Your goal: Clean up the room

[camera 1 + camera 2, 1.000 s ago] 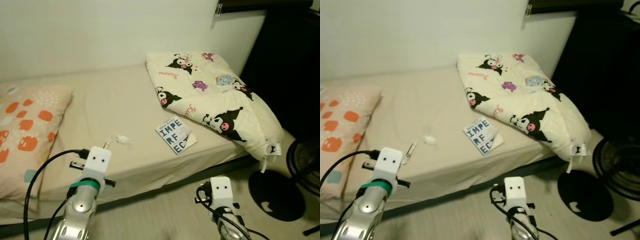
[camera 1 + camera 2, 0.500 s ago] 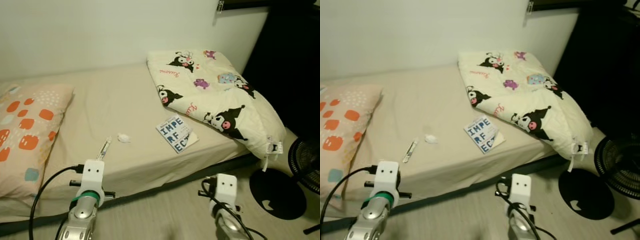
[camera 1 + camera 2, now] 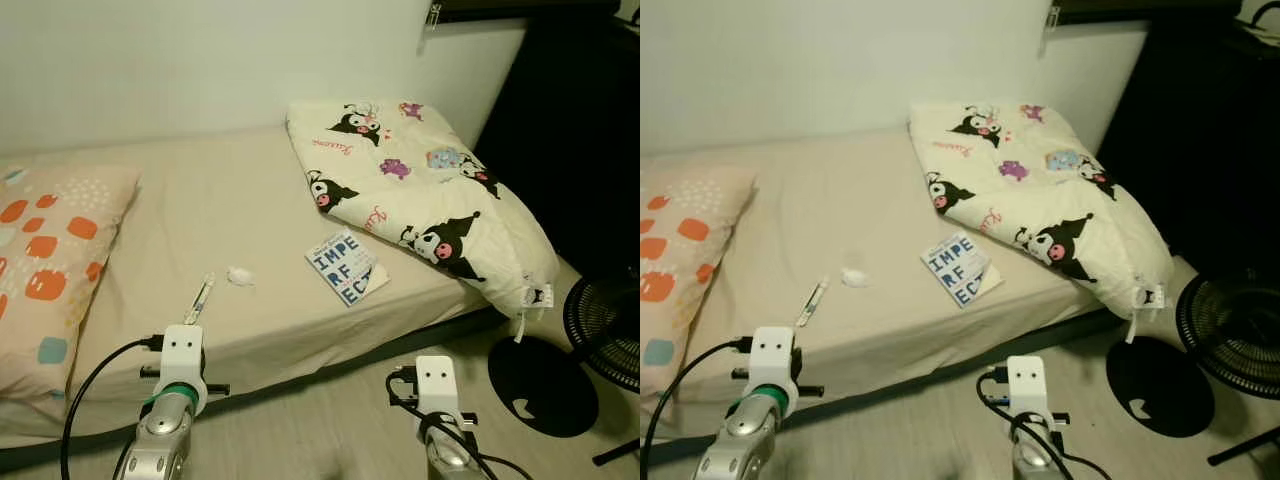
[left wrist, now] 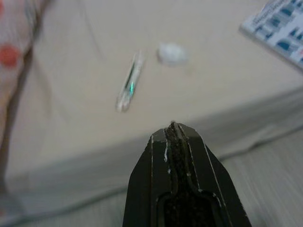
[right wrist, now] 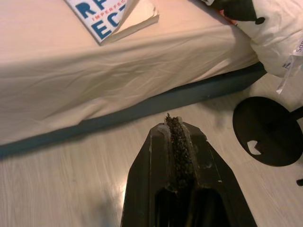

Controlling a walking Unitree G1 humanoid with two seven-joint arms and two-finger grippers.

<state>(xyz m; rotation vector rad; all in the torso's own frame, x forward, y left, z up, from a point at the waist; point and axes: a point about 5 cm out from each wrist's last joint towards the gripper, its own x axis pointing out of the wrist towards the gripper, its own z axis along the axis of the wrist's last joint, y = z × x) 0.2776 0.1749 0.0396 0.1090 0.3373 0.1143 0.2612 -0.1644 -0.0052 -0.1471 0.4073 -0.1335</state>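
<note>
A low bed (image 3: 210, 215) with a beige sheet carries loose items. A white and blue book (image 3: 343, 268) (image 5: 112, 14) lies near the front edge. A small crumpled white wad (image 3: 239, 276) (image 4: 171, 54) sits left of it. A thin clear wrapper stick (image 3: 200, 298) (image 4: 129, 81) lies beside the wad. My left gripper (image 4: 173, 126) is shut and empty, held low in front of the bed edge, short of the stick. My right gripper (image 5: 171, 122) is shut and empty over the floor, below the book. Both wrists (image 3: 181, 357) (image 3: 435, 383) show at the bottom of the head view.
A folded cartoon-print duvet (image 3: 420, 190) lies on the bed's right end and overhangs it. An orange-spotted pillow (image 3: 45, 260) is on the left. A black fan (image 3: 605, 330) with its round base (image 3: 543, 372) stands on the pale wood floor at right, by a dark curtain.
The camera shifted a little, so the bed sits slightly left in the picture. My left arm dropped lower in the frame over the last second; the items on the bed stayed put.
</note>
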